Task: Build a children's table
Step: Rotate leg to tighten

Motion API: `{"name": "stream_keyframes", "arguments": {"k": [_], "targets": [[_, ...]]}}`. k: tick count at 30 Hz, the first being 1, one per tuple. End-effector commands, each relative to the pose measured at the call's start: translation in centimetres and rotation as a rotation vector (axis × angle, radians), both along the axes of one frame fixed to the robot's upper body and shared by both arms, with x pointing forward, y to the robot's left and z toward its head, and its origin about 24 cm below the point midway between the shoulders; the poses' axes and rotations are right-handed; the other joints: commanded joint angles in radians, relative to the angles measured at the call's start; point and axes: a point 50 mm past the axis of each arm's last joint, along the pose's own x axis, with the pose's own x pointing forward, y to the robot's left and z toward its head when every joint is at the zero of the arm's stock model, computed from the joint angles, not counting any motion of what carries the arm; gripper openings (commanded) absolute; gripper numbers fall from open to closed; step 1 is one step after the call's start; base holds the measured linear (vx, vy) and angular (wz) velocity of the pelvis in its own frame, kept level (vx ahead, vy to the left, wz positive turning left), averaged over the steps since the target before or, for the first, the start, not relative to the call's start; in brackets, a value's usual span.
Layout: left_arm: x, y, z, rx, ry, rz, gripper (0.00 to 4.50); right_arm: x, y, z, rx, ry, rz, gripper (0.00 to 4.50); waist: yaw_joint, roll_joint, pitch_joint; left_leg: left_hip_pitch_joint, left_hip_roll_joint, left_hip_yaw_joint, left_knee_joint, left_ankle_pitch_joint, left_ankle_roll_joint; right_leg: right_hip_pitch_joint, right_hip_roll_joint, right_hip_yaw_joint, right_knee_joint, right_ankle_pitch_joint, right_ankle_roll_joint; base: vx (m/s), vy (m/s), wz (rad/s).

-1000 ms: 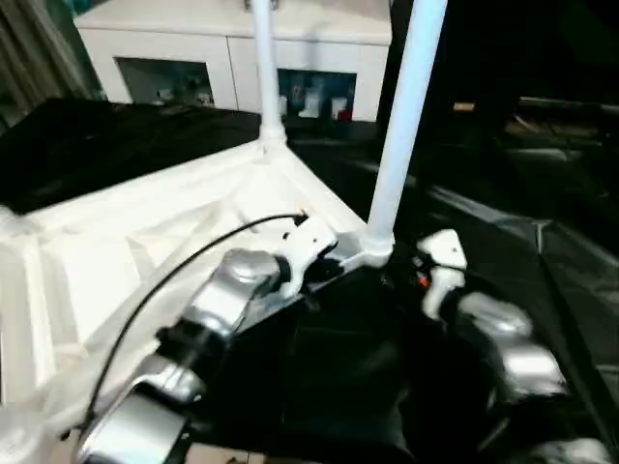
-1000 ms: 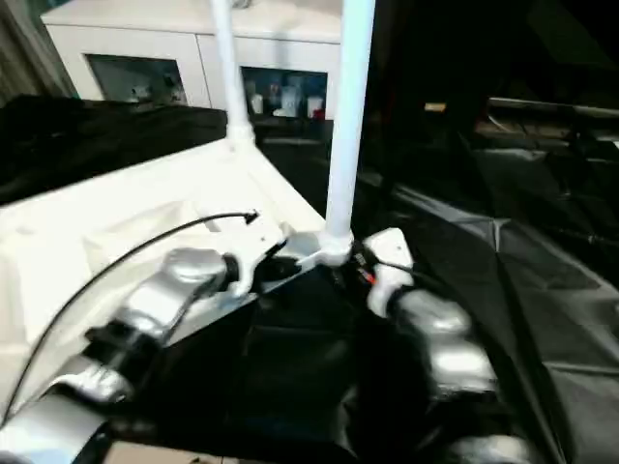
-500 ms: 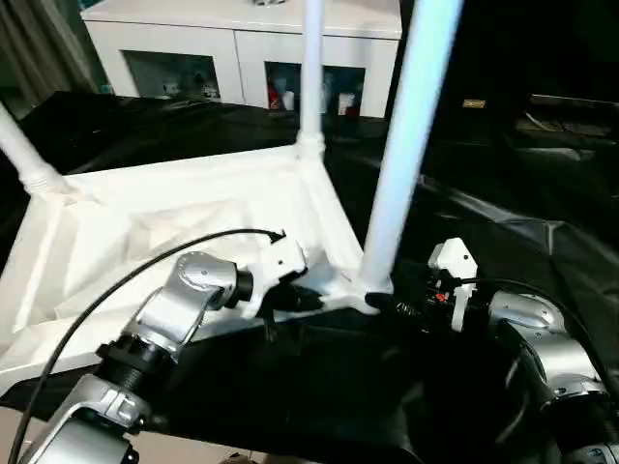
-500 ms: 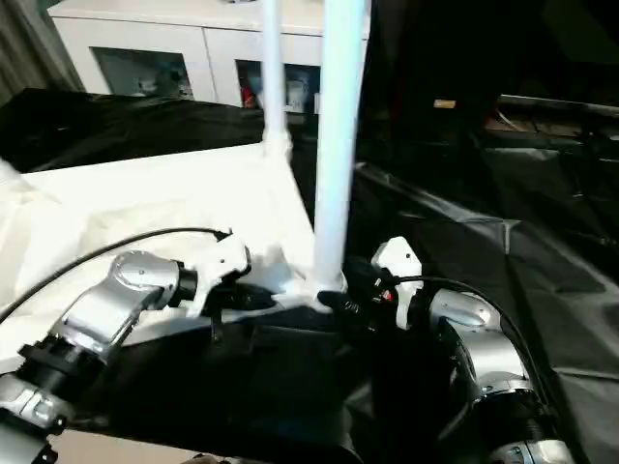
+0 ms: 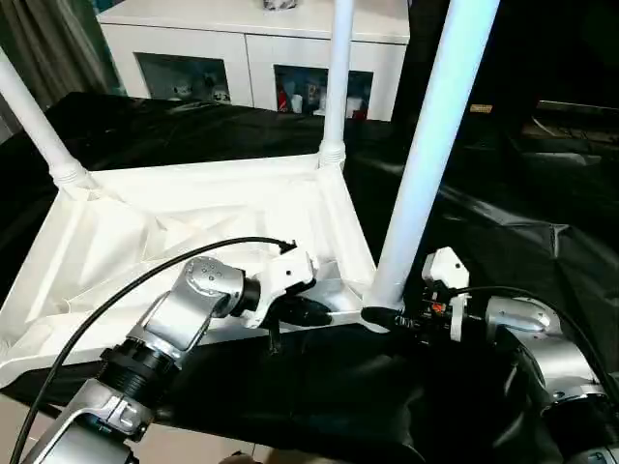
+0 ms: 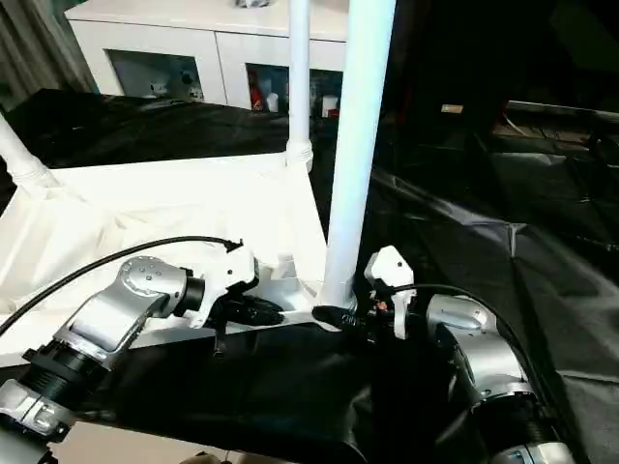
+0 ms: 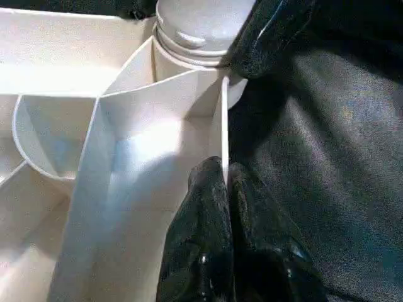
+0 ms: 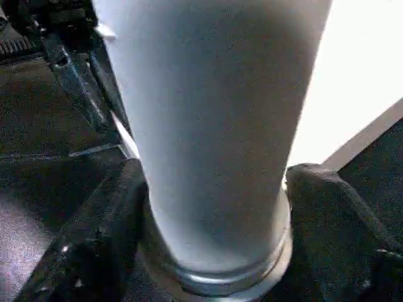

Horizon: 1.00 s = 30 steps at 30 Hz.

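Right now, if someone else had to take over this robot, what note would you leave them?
Left claw: shut on the tabletop rim near the closest corner.
Right claw: fingers straddle the base of the near leg; grip unclear.
Tabletop lies upside down on black sheeting.
Done: three legs stand in corner sockets, including the far leg and left leg.
Left: check the fourth corner, then flip the table.

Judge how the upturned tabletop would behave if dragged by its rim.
The tabletop looks hollow and thin-walled, so probably light. Its ribs suggest fair stiffness. The tall legs standing in its corners likely make it top-heavy; a pull on the thin rim could tilt it.
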Motion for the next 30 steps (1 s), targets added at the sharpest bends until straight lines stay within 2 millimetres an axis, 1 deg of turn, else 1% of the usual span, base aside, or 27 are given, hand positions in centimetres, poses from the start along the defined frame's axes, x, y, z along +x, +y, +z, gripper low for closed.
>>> {"name": "stream_keyframes", "arguments": {"k": [1,2,3,8,9,10,11,12,14,15,16,17,18,19,20,21,22,23,24,25,26,27,28,29,30], "targets": [[-0.5,-0.6,0.1,-0.013,0.017,-0.051,0.0,0.0,0.1,0.1,-0.009,-0.003,0.008,3.13,-0.003,-0.009,-0.065,0.006,0.037,-0.008,-0.061,-0.113,0.076,0.056,-0.077,0.049,-0.067,-0.101,-0.232,0.0,0.0,0.0],[-0.5,-0.6,0.1,-0.013,0.017,-0.051,0.0,0.0,0.1,0.1,-0.009,-0.003,0.008,3.07,-0.003,-0.009,-0.064,0.005,0.037,-0.008,-0.061,-0.113,0.077,0.056,-0.077,0.049,-0.067,-0.1,-0.233,0.0,0.0,0.0],[-0.5,-0.5,0.1,-0.01,0.017,-0.047,0.0,0.1,0.1,0.0,-0.006,0.0,0.003,2.89,-0.003,-0.009,-0.064,0.006,0.037,-0.008,-0.061,-0.116,0.079,0.055,-0.077,0.049,-0.068,-0.102,-0.234,0.0,0.0,0.0],[-0.2,-0.5,0.0,-0.006,0.014,-0.02,0.0,0.0,0.3,-0.3,-0.007,0.006,-0.021,2.73,-0.004,-0.01,-0.064,0.006,0.036,-0.008,-0.061,-0.116,0.077,0.056,-0.077,0.049,-0.068,-0.111,-0.232,0.0,0.0,0.0],[0.2,-0.5,-0.2,-0.001,0.005,0.024,0.0,0.2,0.3,-0.7,-0.004,0.009,-0.07,2.71,-0.004,-0.009,-0.063,0.006,0.036,-0.008,-0.061,-0.118,0.077,0.055,-0.077,0.049,-0.069,-0.115,-0.231,0.0,0.0,0.0],[0.3,-0.5,-0.3,0.0,0.002,0.038,0.0,0.3,0.3,-0.8,-0.002,0.009,-0.084,2.7,-0.005,-0.01,-0.062,0.005,0.035,-0.007,-0.061,-0.121,0.076,0.054,-0.077,0.049,-0.07,-0.121,-0.231,0.0,0.0,0.0],[0.6,-0.6,-0.3,0.001,-0.002,0.062,0.0,0.4,0.3,-1.0,0.001,0.014,-0.115,2.7,-0.005,-0.009,-0.06,0.007,0.035,-0.008,-0.063,-0.139,0.067,0.053,-0.078,0.048,-0.075,-0.156,-0.224,0.0,0.0,0.0],[0.8,-0.6,-0.4,0.003,-0.007,0.082,0.0,0.6,0.3,-1.1,0.002,0.021,-0.145,2.7,-0.006,-0.01,-0.059,0.01,0.036,-0.008,-0.065,-0.154,0.059,0.053,-0.078,0.048,-0.078,-0.188,-0.216,0.0,0.0,0.0],[1.6,-0.7,-0.6,0.011,-0.033,0.169,0.0,0.9,0.4,-1.8,0.0,0.036,-0.232,2.69,-0.008,-0.01,-0.055,0.01,0.034,-0.007,-0.067,-0.18,0.049,0.05,-0.077,0.048,-0.085,-0.24,-0.203,0.0,0.0,0.0],[2.7,-0.9,-0.8,0.025,-0.064,0.287,0.0,1.3,0.6,-2.5,-0.009,0.043,-0.341,2.69,-0.012,-0.012,-0.05,0.013,0.032,-0.008,-0.071,-0.215,0.03,0.045,-0.076,0.046,-0.094,-0.314,-0.183,0.0,0.0,0.0],[2.7,-0.9,-0.8,0.025,-0.064,0.287,0.0,1.3,0.6,-2.5,-0.009,0.043,-0.341,2.69,-0.012,-0.012,-0.049,0.017,0.031,-0.008,-0.071,-0.226,0.022,0.044,-0.078,0.046,-0.098,-0.347,-0.174,0.0,0.0,0.0],[3.5,-1.3,-0.9,0.033,-0.083,0.388,0.0,1.8,0.9,-3.1,-0.022,0.049,-0.474,2.69,-0.012,-0.013,-0.049,0.019,0.032,-0.009,-0.071,-0.234,0.016,0.045,-0.081,0.048,-0.1,-0.368,-0.167,0.0,0.0,0.0],[4.0,-1.6,-1.0,0.038,-0.091,0.444,0.0,2.1,1.1,-3.5,-0.025,0.061,-0.581,2.69,-0.014,-0.012,-0.046,0.023,0.03,-0.011,-0.076,-0.261,0.001,0.041,-0.08,0.047,-0.104,-0.409,-0.153,0.0,0.0,0.0],[4.1,-1.7,-1.0,0.041,-0.095,0.459,0.0,2.2,1.1,-3.6,-0.023,0.068,-0.615,2.69,-0.015,-0.014,-0.044,0.024,0.029,-0.014,-0.077,-0.273,-0.002,0.042,-0.08,0.046,-0.106,-0.432,-0.143,0.0,0.0,0.0],[4.1,-1.7,-1.0,0.041,-0.095,0.459,0.0,2.2,1.1,-3.6,-0.023,0.068,-0.615,2.69,-0.015,-0.014,-0.046,0.023,0.029,-0.015,-0.079,-0.277,-0.003,0.045,-0.082,0.046,-0.106,-0.444,-0.134,0.0,0.0,0.0],[4.4,-2.0,-1.0,0.04,-0.107,0.494,0.0,2.5,1.1,-3.9,-0.029,0.074,-0.694,2.68,-0.018,-0.013,-0.049,0.024,0.029,-0.015,-0.079,-0.273,-0.002,0.041,-0.081,0.049,-0.108,-0.427,-0.126,0.0,0.0,0.0],[4.4,-2.0,-1.0,0.04,-0.107,0.494,0.0,2.5,1.1,-3.9,-0.029,0.074,-0.694,2.68,-0.017,-0.013,-0.05,0.023,0.03,-0.016,-0.079,-0.27,-0.001,0.043,-0.083,0.049,-0.107,-0.413,-0.129,0.0,0.0,0.0],[4.7,-2.3,-0.9,0.041,-0.12,0.525,0.0,2.8,1.2,-4.0,-0.035,0.078,-0.759,2.68,-0.018,-0.011,-0.05,0.021,0.031,-0.017,-0.079,-0.266,0.001,0.045,-0.082,0.049,-0.104,-0.393,-0.133,0.0,0.0,0.0],[5.3,-2.8,-0.7,0.035,-0.157,0.566,0.0,3.3,1.3,-4.1,-0.023,0.086,-0.864,2.68,-0.021,-0.012,-0.051,0.02,0.03,-0.015,-0.078,-0.256,0.002,0.043,-0.08,0.05,-0.102,-0.36,-0.141,0.0,0.0,0.0],[5.4,-3.1,-0.7,0.031,-0.169,0.58,0.0,3.5,1.5,-4.1,-0.007,0.095,-0.911,2.68,-0.024,-0.008,-0.051,0.024,0.027,-0.012,-0.078,-0.254,-0.004,0.039,-0.077,0.05,-0.103,-0.345,-0.149,0.0,0.0,0.0],[5.6,-3.5,-0.6,0.027,-0.183,0.587,0.0,3.8,1.8,-4.0,0.012,0.105,-0.951,2.68,-0.024,-0.009,-0.053,0.024,0.029,-0.014,-0.078,-0.254,-0.008,0.04,-0.078,0.05,-0.1,-0.335,-0.153,0.0,0.0,0.0],[5.6,-3.5,-0.6,0.027,-0.183,0.587,0.0,3.8,1.8,-4.0,0.012,0.105,-0.951,2.68,-0.022,-0.009,-0.053,0.023,0.029,-0.014,-0.078,-0.253,-0.007,0.044,-0.08,0.05,-0.099,-0.32,-0.156,0.0,0.0,0.0],[5.7,-3.7,-0.6,0.027,-0.189,0.586,0.0,4.0,2.1,-3.9,0.015,0.107,-0.971,2.68,-0.021,-0.01,-0.054,0.019,0.03,-0.014,-0.078,-0.243,0.0,0.047,-0.08,0.051,-0.096,-0.288,-0.16,0.0,0.0,0.0],[5.6,-4.0,-0.6,0.025,-0.186,0.566,0.0,4.3,2.6,-3.7,0.027,0.098,-0.963,2.68,-0.022,-0.009,-0.054,0.017,0.03,-0.014,-0.078,-0.235,0.003,0.047,-0.08,0.052,-0.094,-0.271,-0.163,0.0,0.0,0.0],[5.4,-4.2,-0.6,0.025,-0.177,0.525,0.0,4.5,3.2,-3.2,0.041,0.076,-0.92,2.68,-0.024,-0.006,-0.058,0.017,0.03,-0.013,-0.077,-0.22,0.007,0.049,-0.08,0.051,-0.09,-0.224,-0.176,0.0,0.0,0.0]]}}
